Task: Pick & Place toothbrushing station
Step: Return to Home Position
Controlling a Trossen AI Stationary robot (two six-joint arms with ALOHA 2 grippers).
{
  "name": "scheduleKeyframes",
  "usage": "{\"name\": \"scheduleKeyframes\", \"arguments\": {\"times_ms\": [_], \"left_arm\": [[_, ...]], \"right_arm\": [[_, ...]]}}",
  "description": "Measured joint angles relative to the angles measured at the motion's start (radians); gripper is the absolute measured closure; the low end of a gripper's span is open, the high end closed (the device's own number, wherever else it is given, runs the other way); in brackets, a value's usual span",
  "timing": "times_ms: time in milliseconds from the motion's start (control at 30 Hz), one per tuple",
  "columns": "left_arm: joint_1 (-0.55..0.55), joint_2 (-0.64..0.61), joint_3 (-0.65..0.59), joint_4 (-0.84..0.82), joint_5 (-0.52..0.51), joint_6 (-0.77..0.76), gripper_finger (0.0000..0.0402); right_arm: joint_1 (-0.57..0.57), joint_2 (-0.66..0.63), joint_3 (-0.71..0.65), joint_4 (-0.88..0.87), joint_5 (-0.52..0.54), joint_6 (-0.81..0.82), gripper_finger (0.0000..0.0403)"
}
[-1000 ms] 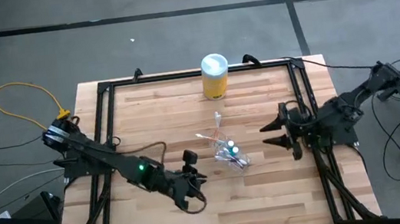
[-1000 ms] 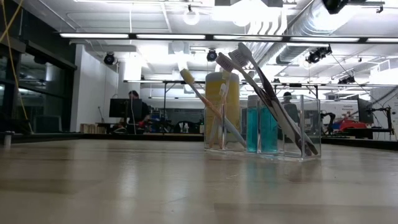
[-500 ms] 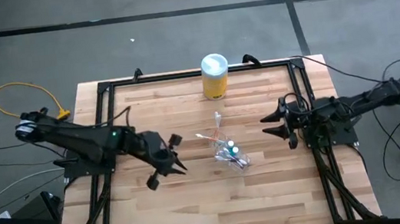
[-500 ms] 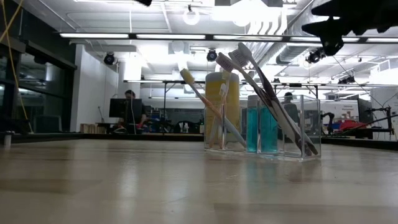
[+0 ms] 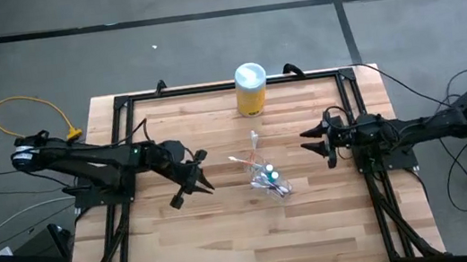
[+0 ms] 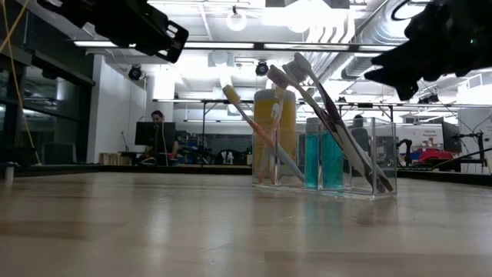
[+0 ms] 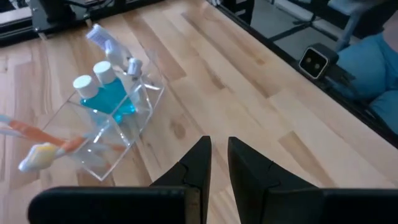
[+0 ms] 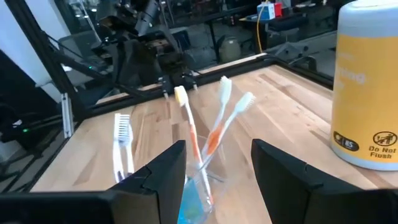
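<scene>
**Both hands empty beside the organizer**

My left gripper (image 7: 214, 155), fingers almost touching and empty, hangs left of the clear organizer (image 5: 273, 186). My right gripper (image 5: 307, 142), partly open and empty, faces the organizer from the right. Toothbrushes (image 6: 232, 94) and blue tubes (image 7: 112, 99) stand inside it (brushes leaning). Open table (image 5: 230, 240) lies between it and each hand.

The table (image 5: 231, 249) is showing smooth, pale wood planks with a soft sheen. The organizer (image 6: 384, 142) is gleaming as clear glossy plastic. The yellow canister (image 5: 252, 97) is wearing a white plastic lid (image 5: 249, 75).
</scene>
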Motion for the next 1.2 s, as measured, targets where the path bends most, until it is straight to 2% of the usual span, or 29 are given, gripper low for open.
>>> {"name": "scheduleKeyframes", "arguments": {"times_ms": [200,500,733,967,1067,1200], "left_arm": [[0.035,0.000,0.000,0.004,0.087,0.019,0.0354],[0.048,0.000,0.000,-0.001,0.095,0.028,0.0354],[0.048,0.000,0.000,-0.002,0.090,0.035,0.0354],[0.048,0.001,0.000,-0.005,0.089,0.050,0.0354],[0.047,0.001,0.000,-0.005,0.088,0.050,0.0354],[0.047,0.001,0.000,-0.005,0.088,0.050,0.0354]], "right_arm": [[-0.091,0.000,-0.067,0.077,-0.088,-0.025,0.0229],[-0.227,-0.047,-0.093,0.079,-0.238,-0.052,0.0229],[-0.343,-0.101,-0.093,-0.002,-0.330,-0.057,0.0229],[-0.429,-0.186,-0.093,-0.079,-0.468,-0.060,0.0229],[-0.443,-0.233,-0.093,-0.108,-0.471,-0.053,0.0229],[-0.443,-0.295,-0.124,-0.090,-0.419,-0.037,0.0229]]}}
